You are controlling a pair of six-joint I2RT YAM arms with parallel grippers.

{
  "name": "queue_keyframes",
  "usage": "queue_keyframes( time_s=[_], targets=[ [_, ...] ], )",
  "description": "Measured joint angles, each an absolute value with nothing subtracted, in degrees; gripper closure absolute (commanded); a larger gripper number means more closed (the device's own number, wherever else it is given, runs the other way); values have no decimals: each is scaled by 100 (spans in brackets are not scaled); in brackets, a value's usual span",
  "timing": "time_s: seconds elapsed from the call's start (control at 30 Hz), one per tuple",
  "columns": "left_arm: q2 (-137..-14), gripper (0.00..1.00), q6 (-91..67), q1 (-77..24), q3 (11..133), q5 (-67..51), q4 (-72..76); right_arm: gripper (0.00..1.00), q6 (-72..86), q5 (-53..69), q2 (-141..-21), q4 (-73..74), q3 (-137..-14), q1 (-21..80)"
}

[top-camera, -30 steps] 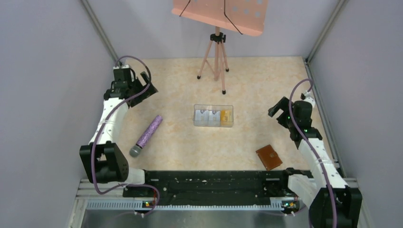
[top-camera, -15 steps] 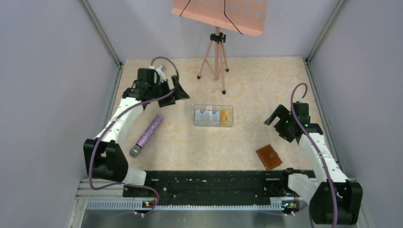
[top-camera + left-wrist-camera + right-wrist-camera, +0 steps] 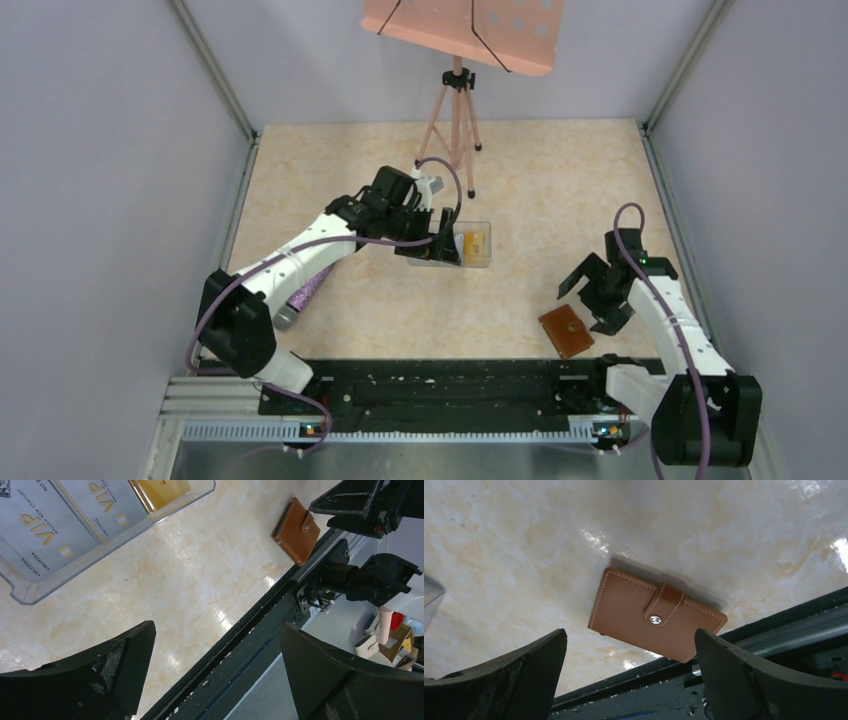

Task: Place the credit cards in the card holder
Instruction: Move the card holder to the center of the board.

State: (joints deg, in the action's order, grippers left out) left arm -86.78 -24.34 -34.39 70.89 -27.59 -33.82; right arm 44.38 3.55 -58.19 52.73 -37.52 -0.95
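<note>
Both arms have swung inward since the earlier frames: the left gripper, previously out by the left wall, now reaches over the left end of the clear plastic box, and the right gripper has come down beside the card holder. Left fingers are spread wide with nothing between them. The left wrist view looks past them onto the box, where the credit cards lie flat in their compartments: pale blue-grey ones printed "VIP" in two sections and an orange-yellow set in the end section. Right fingers are likewise spread and empty, framing the card holder, which lies flat and closed on the table, snap tab fastened, just beside the black rail at the near edge and well apart from the box. How far the right fingertips stand above the table cannot be judged from these views; apparently they do not touch the leather. A purple glitter microphone lies partly under the left arm, and a tripod stands at the far side.
</note>
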Motion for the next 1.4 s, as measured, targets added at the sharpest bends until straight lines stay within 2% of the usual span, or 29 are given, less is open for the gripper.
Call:
queue_keyframes(
  time_s=[0.53,0.8,1.1,1.4],
  targets=[
    [-8685,1,-2165,-3481,7116,-2383,-3507,2,5015,294,-6257,5634,-3282,-366],
    [-8674,1,-2010,-3481,7199,-2067,-3706,10,5048,814,-6810,5065,-3100,-381],
    [-8674,1,-1907,-3481,7343,-1841,-3830,22,4764,1151,-7996,4683,-3913,73],
    [-8678,1,-1798,-3481,7472,-1739,-4010,26,3938,882,-9220,4657,-5162,1232]
  ],
)
